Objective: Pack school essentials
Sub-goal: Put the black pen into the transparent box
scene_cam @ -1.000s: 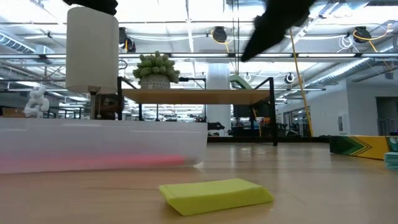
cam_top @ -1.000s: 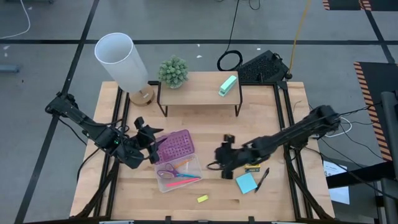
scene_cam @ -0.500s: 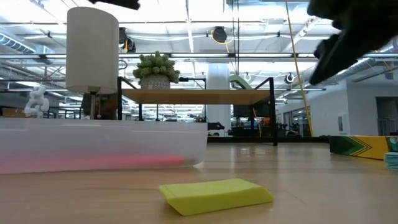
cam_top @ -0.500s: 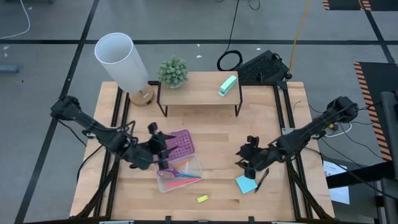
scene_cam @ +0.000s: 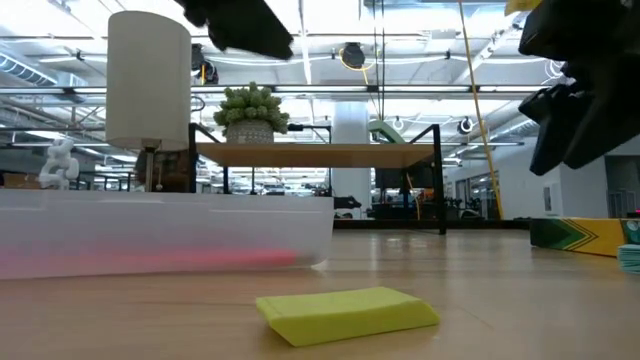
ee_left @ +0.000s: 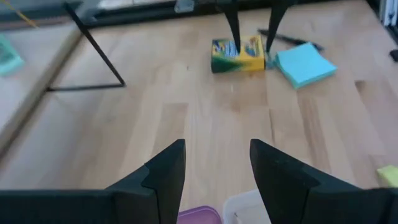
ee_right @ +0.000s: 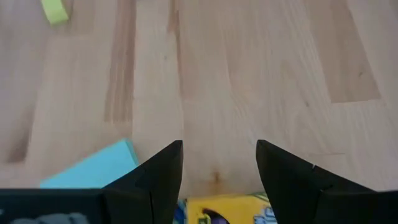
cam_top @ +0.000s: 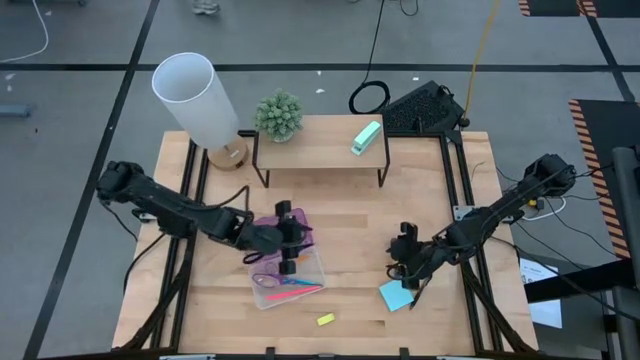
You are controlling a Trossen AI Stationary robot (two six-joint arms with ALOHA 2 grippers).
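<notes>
- Our right jaws (ee_right: 219, 180) are spread and hold nothing, and in the right wrist view they hang over the crayon box (ee_right: 230, 210), with the blue sticky-note pad (ee_right: 93, 168) just beside it and the yellow eraser (ee_right: 55, 11) farther off.
- Our left jaws (ee_left: 214, 171) are also spread and empty; seen from above, the left gripper (cam_top: 290, 240) sits over the clear case (cam_top: 290, 275), at the edge of its purple lid (cam_top: 282, 232).
- Inside the case we can see the scissors (cam_top: 268, 280) and the pencils (cam_top: 298, 288), so we judge that part of the packing done.
- Out on the counter (cam_top: 350, 215), the sticky-note pad, the black pen (cam_top: 420, 292) and the eraser (cam_top: 325, 319) are not packed; the crayon box is mostly hidden under the right gripper (cam_top: 408, 260) in the high view.
- We take the step in hand to be picking up the crayon box.
- Next, as we judge it, the right jaws must drop squarely astride the box, close on its sides, and carry it across to the case without knocking the sticky-note pad.
</notes>
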